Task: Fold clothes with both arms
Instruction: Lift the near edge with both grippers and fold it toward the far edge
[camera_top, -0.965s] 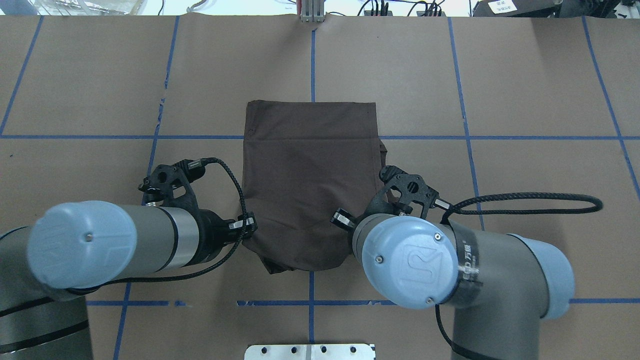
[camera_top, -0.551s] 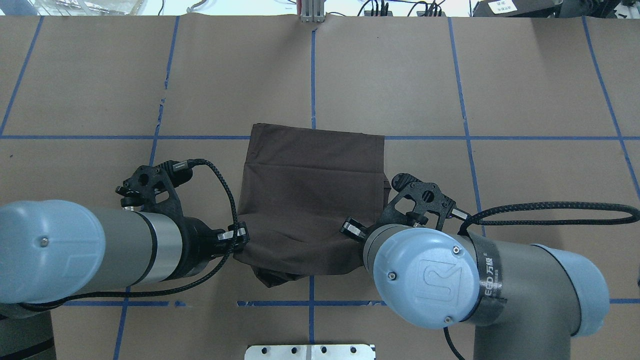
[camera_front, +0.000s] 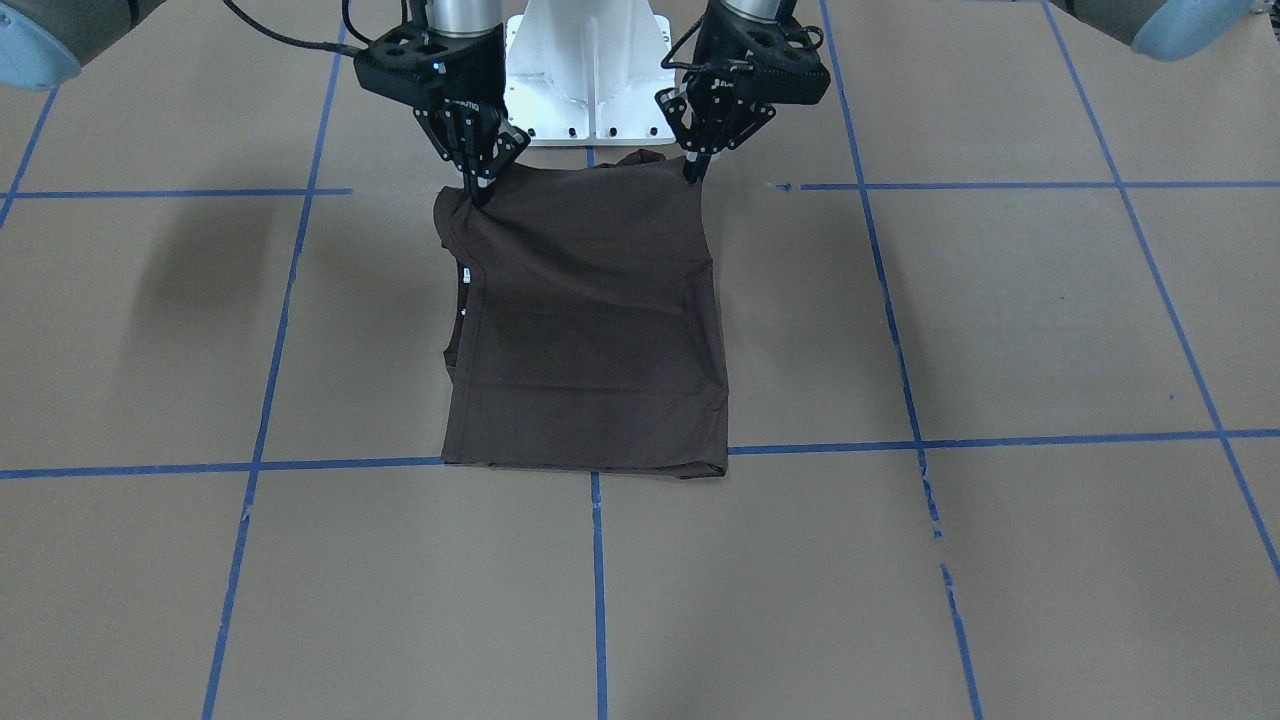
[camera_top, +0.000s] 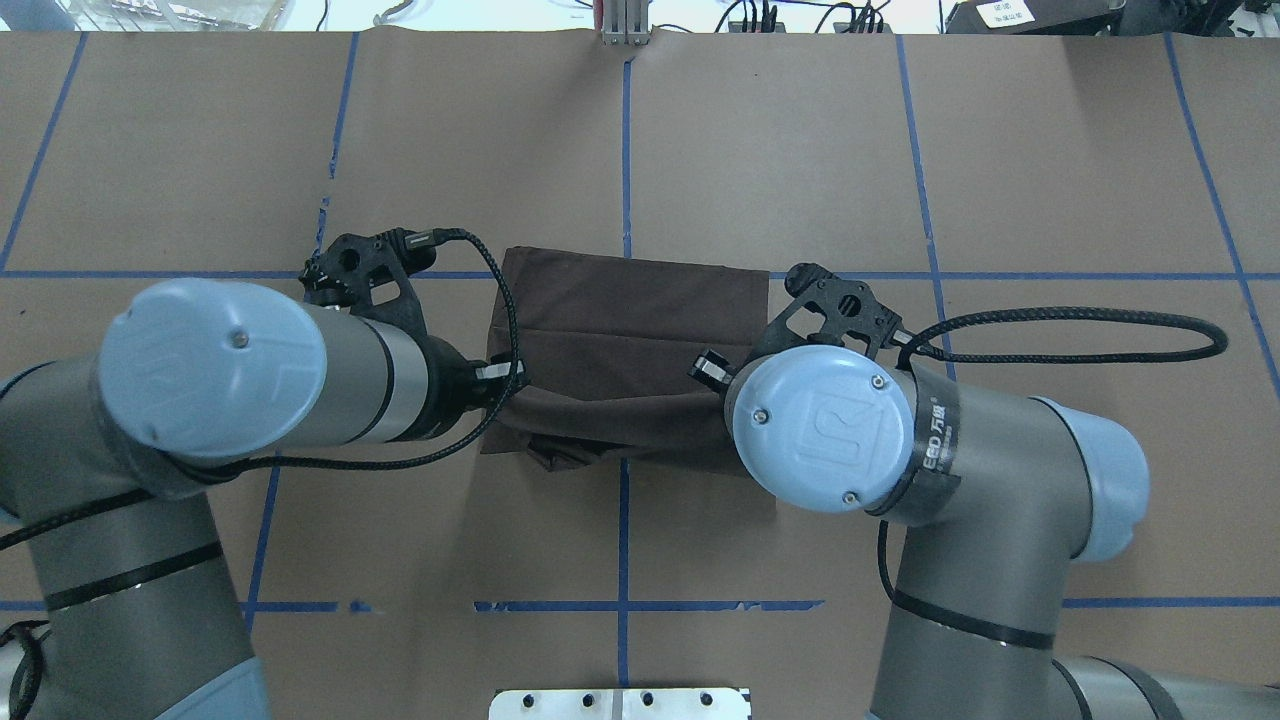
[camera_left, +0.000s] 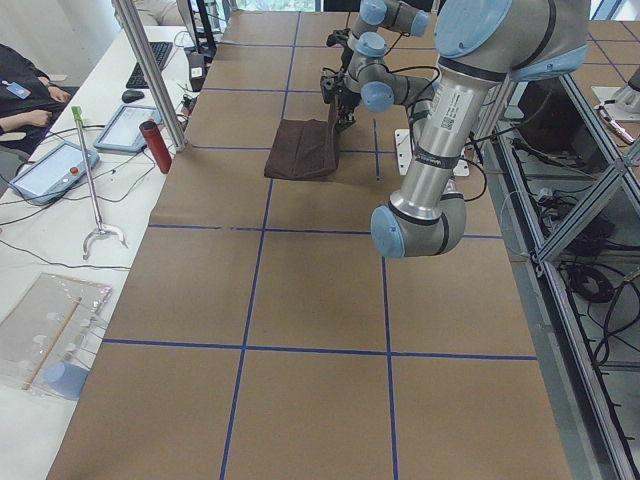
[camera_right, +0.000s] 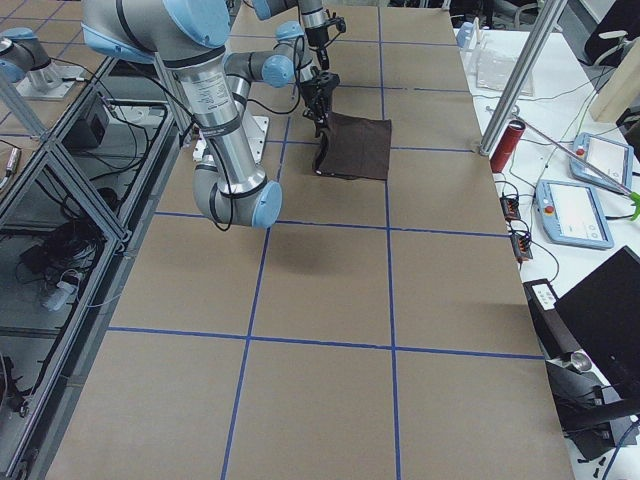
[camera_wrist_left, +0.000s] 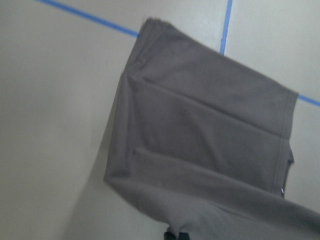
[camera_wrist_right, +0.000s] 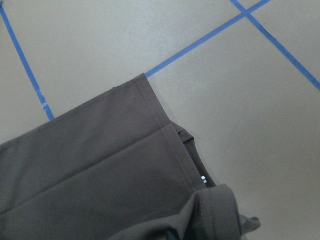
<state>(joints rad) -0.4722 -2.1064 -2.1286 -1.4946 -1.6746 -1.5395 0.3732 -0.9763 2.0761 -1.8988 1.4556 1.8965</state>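
Observation:
The dark brown T-shirt lies folded into a rectangle on the brown table; it also shows in the overhead view. Its edge nearest the robot is lifted off the table. My left gripper is shut on one corner of that raised edge, and it shows in the overhead view at the shirt's left side. My right gripper is shut on the other corner, where the cloth bunches. In the overhead view its fingers are hidden under the wrist. The wrist views show the shirt spread out below.
The white pedestal base stands just behind the grippers. Blue tape lines mark a grid on the table. A red cylinder and a metal post stand at the far table edge, beside a desk with tablets.
Both grippers first dragged the shirt toward the robot, then rose and moved away from the robot with the near edge, carrying it over the lying part.

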